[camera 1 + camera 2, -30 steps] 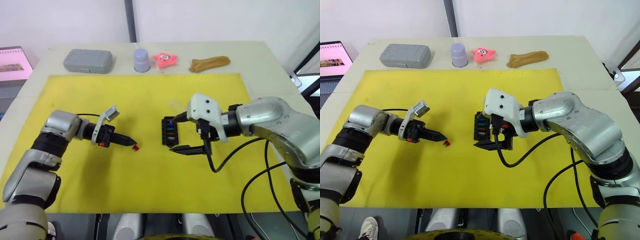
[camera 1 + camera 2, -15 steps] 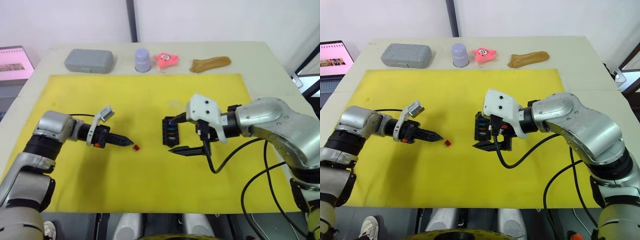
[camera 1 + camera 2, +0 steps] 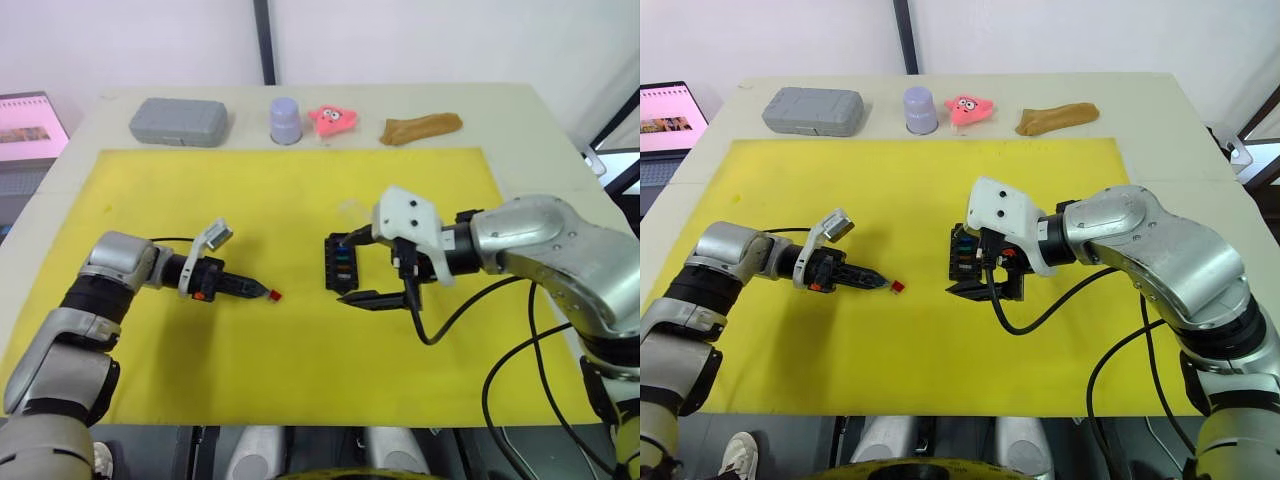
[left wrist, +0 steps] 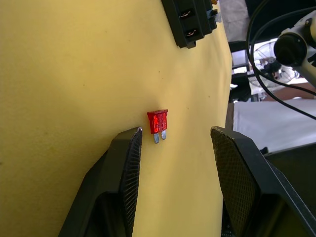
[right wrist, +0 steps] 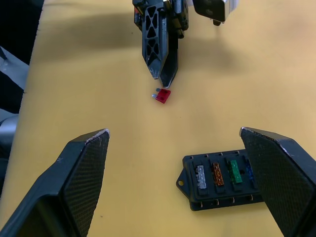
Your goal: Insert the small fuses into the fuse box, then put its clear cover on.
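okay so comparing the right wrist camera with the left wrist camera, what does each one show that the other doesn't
Right wrist view alone: the fuse box's top face with grey, amber and green fuses seated in its slots, and the left gripper seen from in front, its tips just short of the red fuse.

Left wrist view alone: the left fingers open on either side of that fuse, its two metal blades pointing toward the camera.

Both: the red fuse lying loose on the yellow mat, and the fuse box.

No text, label, brand, number or sign can be read anywhere in these views. The pink screen [image 3: 665, 118] at the upper left edge of the frame carries some dark marks, but they are too small to make out.
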{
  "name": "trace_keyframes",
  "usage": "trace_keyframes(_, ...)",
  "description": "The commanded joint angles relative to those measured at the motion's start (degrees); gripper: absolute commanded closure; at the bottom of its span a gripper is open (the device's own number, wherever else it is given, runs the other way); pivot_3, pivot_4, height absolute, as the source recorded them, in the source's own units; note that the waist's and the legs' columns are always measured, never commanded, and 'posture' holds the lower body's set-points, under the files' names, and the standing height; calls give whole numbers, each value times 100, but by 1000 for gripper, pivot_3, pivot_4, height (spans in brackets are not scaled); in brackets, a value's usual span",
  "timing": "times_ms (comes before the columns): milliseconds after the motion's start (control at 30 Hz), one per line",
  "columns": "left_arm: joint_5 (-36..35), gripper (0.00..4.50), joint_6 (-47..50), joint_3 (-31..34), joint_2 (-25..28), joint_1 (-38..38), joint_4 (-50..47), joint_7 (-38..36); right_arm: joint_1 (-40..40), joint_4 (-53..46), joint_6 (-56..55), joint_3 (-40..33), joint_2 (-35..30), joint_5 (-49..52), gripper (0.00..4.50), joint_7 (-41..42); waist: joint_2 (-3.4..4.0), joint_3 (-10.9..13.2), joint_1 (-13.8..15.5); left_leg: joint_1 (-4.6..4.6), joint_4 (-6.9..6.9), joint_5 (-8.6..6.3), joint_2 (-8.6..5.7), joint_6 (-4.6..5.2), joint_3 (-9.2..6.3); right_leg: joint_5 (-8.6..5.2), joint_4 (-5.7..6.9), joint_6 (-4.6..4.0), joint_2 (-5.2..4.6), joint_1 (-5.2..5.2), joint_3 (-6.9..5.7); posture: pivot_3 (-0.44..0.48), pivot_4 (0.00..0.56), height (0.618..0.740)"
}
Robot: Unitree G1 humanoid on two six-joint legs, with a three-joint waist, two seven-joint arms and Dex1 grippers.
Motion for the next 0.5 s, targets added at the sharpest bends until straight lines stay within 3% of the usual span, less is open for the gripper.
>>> trace_keyframes(33,113,2179,-176,-164,-9,-9,13,-117,-97,-170,-25,-177,-54,57,0,-43,0,0,0,0,0,0,0,0,0,0,0,0,0,0,0,0,150,740)
trace_keyframes(167,3,2179,-307,-374,10,113,-158,-169,-117,-160,-25,-169,-51,76,0,-74,0,0,4,0,0,0,0,0,0,0,-1,0,-2,0,0,0,150,740)
trace_keyframes(500,123,2179,-786,-434,-321,-58,503,-169,-113,-178,19,-182,-73,109,0,-146,3,-4,46,7,1,-2,-9,4,-5,0,-3,0,-7,14,-1,0,150,740)
